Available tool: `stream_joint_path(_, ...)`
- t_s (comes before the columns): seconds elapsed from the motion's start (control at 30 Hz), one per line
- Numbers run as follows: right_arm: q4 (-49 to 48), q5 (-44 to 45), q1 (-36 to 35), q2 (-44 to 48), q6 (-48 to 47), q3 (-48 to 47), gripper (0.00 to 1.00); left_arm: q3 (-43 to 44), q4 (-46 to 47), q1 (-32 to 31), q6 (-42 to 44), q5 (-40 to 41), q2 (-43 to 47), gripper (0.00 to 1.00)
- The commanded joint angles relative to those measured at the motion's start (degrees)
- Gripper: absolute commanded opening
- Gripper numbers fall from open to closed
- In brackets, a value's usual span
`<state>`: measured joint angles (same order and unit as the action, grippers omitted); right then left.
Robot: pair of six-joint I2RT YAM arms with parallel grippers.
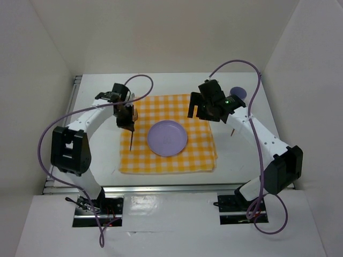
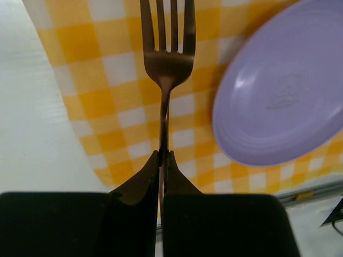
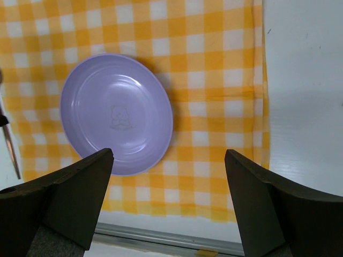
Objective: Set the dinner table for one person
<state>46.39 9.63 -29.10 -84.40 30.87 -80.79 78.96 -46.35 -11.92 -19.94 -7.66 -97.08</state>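
The fork is clamped by its slim neck between the closed fingers of the left gripper, tines pointing away from the wrist camera. From above, it is seen held by the left gripper over the left part of the checked cloth, just left of the plate; whether the fork touches the cloth cannot be told.

The purple plate is found sitting near the middle of the cloth. Its face is seen bare in the right wrist view, marked only by a small embossed bear, and the plate lies off beyond the tip of that arm's left finger. The right gripper is held wide apart above the cloth's right side, with nothing gripped.

The cloth is spread flat on the dinner table, whose white top is seen on every side of it. At the far right, a purple round object is glimpsed behind the right arm; its contents cannot be made out.
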Motion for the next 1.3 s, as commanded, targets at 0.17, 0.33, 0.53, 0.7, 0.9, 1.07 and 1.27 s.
stream_joint_path(0.17, 2.92, 3.02, 0.27, 4.24, 1.99, 1.78, 0.93, -2.76, 3.37, -4.41, -10.9, 6.15, -6.28, 0.0)
stream_joint_path(0.33, 2.39, 3.03, 0.27, 4.77, 2.0, 2.4, 0.93, -3.9, 3.9, -7.24, -11.7, 12.92, -10.15, 0.0)
stream_joint_path(0.53, 2.92, 3.56, 0.27, 4.24, 2.0, 2.4, 0.93, -2.49, 3.19, -7.24, -11.7, 18.21, -12.52, 0.0)
stream_joint_path(0.7, 2.3, 3.56, 0.27, 4.24, 2.0, 2.92, 0.93, -2.49, 3.81, -7.24, -11.7, 18.82, -11.91, 0.0)
stream_joint_path(0.9, 2.3, 3.56, 0.27, 4.24, 2.0, 2.92, 0.93, 0.75, 2.75, -7.24, -11.7, 18.82, -14.46, 0.0)
stream_joint_path(1.07, 2.3, 3.56, 0.27, 4.77, 2.0, 2.92, 0.94, 0.76, 2.75, -7.24, -10.55, 18.21, -15.25, 0.0)
stream_joint_path(1.27, 2.3, 3.56, 0.27, 4.77, 2.0, 3.45, 0.94, 0.23, 3.28, -7.24, -8.01, 15.75, -15.25, 0.26)
